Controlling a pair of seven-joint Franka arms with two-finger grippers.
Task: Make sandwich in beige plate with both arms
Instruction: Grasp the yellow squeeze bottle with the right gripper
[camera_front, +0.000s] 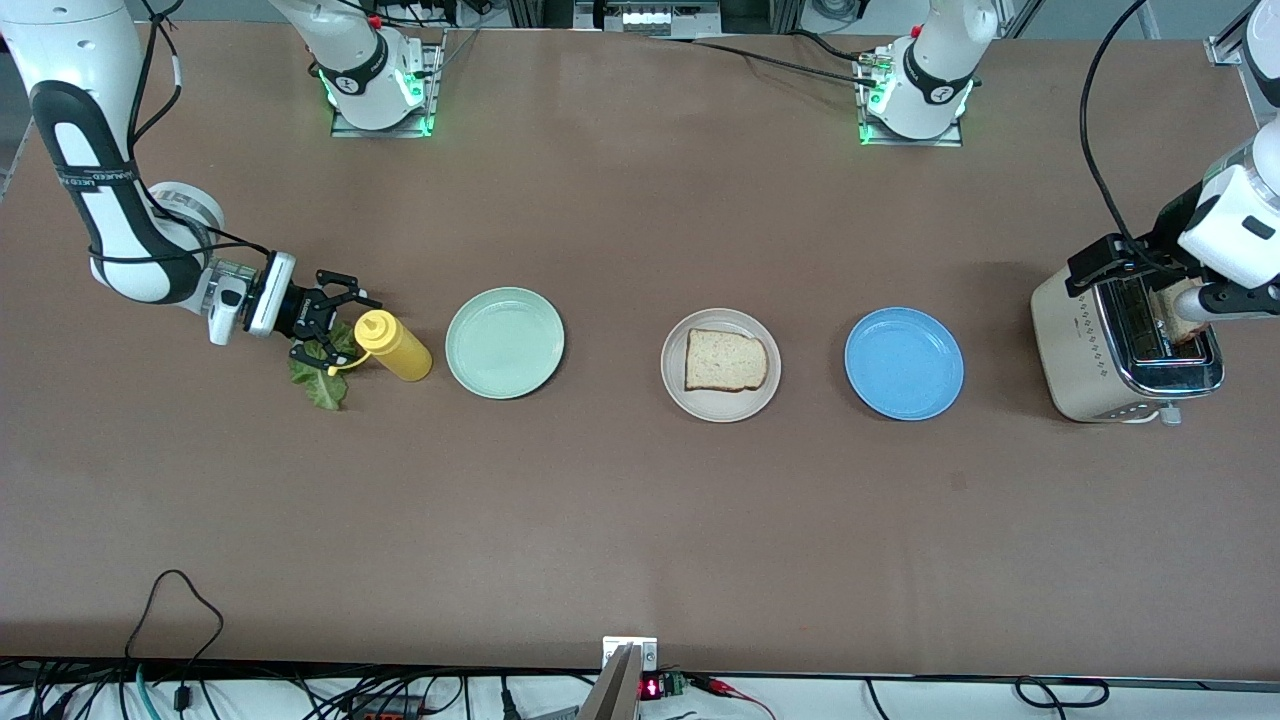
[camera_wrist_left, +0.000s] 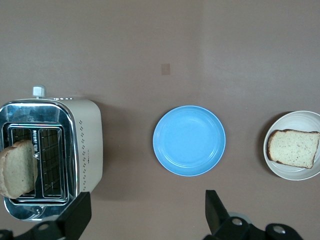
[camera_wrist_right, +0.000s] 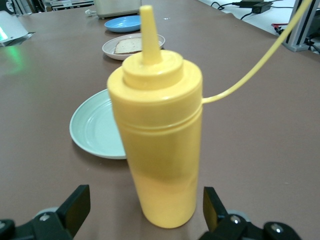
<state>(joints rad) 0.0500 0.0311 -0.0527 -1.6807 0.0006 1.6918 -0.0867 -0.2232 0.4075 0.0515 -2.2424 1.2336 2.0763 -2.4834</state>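
One toasted bread slice (camera_front: 725, 360) lies on the beige plate (camera_front: 720, 408) at the table's middle; both show in the left wrist view, slice (camera_wrist_left: 294, 147) and plate (camera_wrist_left: 292, 172). Another slice (camera_front: 1185, 325) stands in the toaster's slot (camera_wrist_left: 17, 167). The lettuce leaf (camera_front: 318, 382) lies on the table at the right arm's end. My right gripper (camera_front: 328, 318) is open, low over the lettuce, facing an upright yellow squeeze bottle (camera_wrist_right: 157, 135) that stands between its fingertips, apart from them. My left gripper (camera_front: 1100, 268) is open and empty above the toaster (camera_front: 1085, 340).
A mint-green plate (camera_front: 505, 343) lies beside the yellow bottle (camera_front: 395, 348). A blue plate (camera_front: 903, 362) lies between the beige plate and the toaster. Cables run along the table's edge nearest the front camera.
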